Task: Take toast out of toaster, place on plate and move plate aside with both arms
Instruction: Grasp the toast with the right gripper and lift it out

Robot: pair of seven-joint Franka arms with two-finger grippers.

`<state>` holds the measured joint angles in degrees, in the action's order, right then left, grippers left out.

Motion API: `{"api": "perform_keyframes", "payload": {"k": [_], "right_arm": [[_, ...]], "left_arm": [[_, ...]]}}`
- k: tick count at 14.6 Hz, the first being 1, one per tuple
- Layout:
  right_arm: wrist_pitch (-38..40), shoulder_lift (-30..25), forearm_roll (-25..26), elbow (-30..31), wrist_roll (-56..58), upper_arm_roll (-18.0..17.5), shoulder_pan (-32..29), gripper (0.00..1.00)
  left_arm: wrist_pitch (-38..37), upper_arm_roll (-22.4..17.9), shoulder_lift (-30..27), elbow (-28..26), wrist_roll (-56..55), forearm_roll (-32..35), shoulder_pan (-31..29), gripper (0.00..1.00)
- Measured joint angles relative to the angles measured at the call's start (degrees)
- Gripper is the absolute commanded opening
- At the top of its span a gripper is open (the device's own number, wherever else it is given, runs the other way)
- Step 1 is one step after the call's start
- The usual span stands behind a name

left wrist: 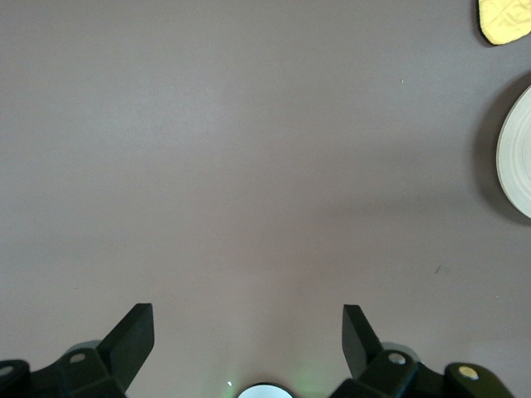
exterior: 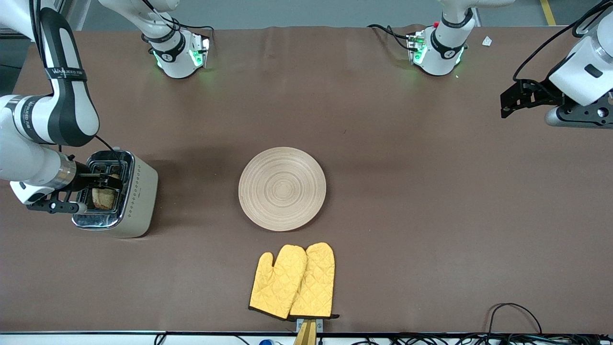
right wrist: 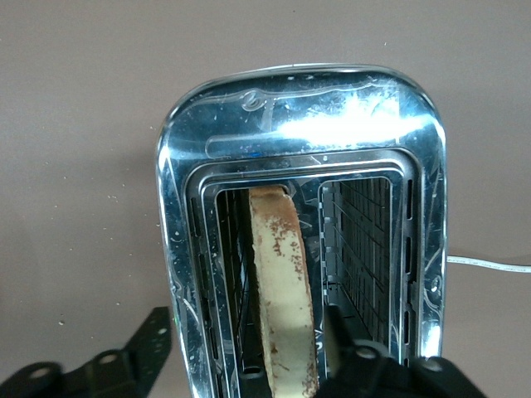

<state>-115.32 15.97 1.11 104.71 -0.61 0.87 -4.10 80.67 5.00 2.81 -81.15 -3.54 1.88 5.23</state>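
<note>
Your right gripper (exterior: 109, 184) is down at the top of the toaster (exterior: 125, 195), over the slot that holds the toast (exterior: 104, 197). In the right wrist view one black finger (right wrist: 137, 355) stands outside the chrome rim while the other sits just beside the slice, between the two slots. The jaws straddle the slice with a gap on each side, so you have no grip on it yet. The toast (right wrist: 282, 290) stands on edge in one slot, its pale, brown-flecked crust upward; the slot beside it shows only wire grille.

The toaster stands at the right arm's end of the table, well apart from the plate (exterior: 282, 189). The plate lies flat at the middle of the table. A pair of yellow oven mitts (exterior: 293, 281) lies nearer the front camera than the plate, close to the table's edge.

Your left gripper (exterior: 515, 99) waits in the air over bare brown tabletop (exterior: 431, 201) at the left arm's end. Its fingers (left wrist: 133, 336) are spread wide apart with nothing between them. The plate's edge (left wrist: 516, 153) and a corner of a mitt (left wrist: 503, 18) show at the border of the left wrist view.
</note>
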Motion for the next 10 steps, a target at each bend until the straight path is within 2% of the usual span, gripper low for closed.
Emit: {"api": "perform_keyframes", "payload": {"k": [7,10], "right_arm": [[0.7,-0.02,-0.02,-0.49,0.03,0.0,-1.54,0.0],[5.41,-0.71,-0.04,-1.97,0.03,-0.06,-1.54,0.0]], "left_arm": [[0.0,0.0,0.0,0.0,0.0,0.0,0.0,1.0],[0.0,0.01,0.0,0.0,0.0,0.0,0.0,1.0]]}}
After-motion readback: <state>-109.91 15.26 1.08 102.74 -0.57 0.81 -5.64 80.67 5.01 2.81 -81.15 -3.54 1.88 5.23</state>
